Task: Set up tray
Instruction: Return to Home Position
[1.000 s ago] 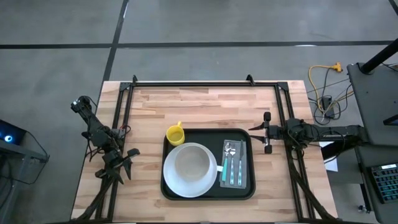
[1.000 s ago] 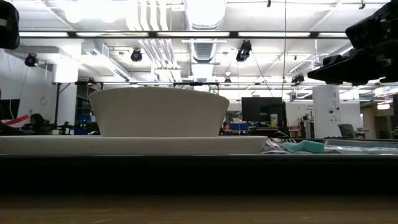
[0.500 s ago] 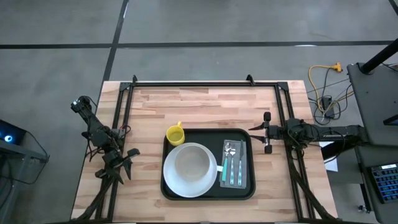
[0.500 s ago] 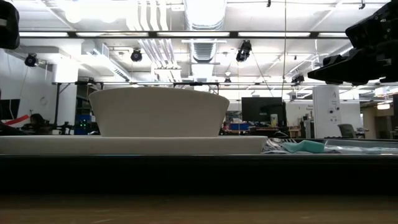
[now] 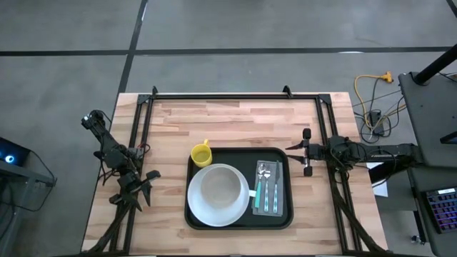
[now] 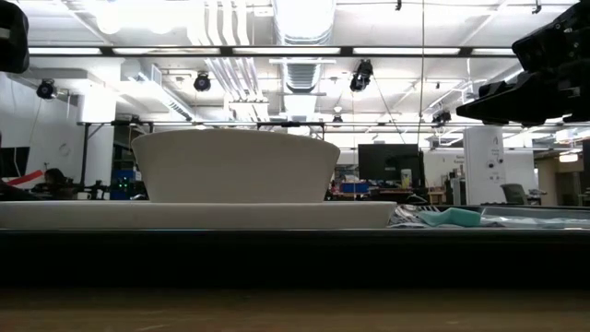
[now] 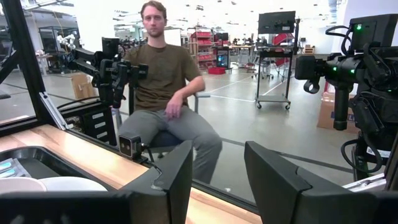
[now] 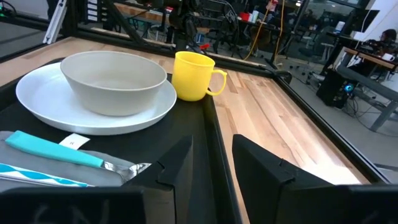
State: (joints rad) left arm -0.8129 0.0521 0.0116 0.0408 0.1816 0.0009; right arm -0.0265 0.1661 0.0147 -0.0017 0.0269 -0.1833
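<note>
Tray (image 5: 235,155) between left claw (image 5: 150,189), right claw (image 5: 293,150)

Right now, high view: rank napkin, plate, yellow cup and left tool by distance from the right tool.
From the right tool, at the table right edge:
1. napkin, right side of the tray.
2. plate, left of the napkin.
3. cup, tray's upper-left corner, slightly farther.
4. left tool, table's left edge.

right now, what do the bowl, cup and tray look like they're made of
The bowl: likely ceramic or melamine, off-white, matte with soft sheen. The cup: probably plastic, uniform bright yellow, smooth, thick moulded handle. The tray: likely plastic, black, smooth with faint reflections, moulded raised rim.
</note>
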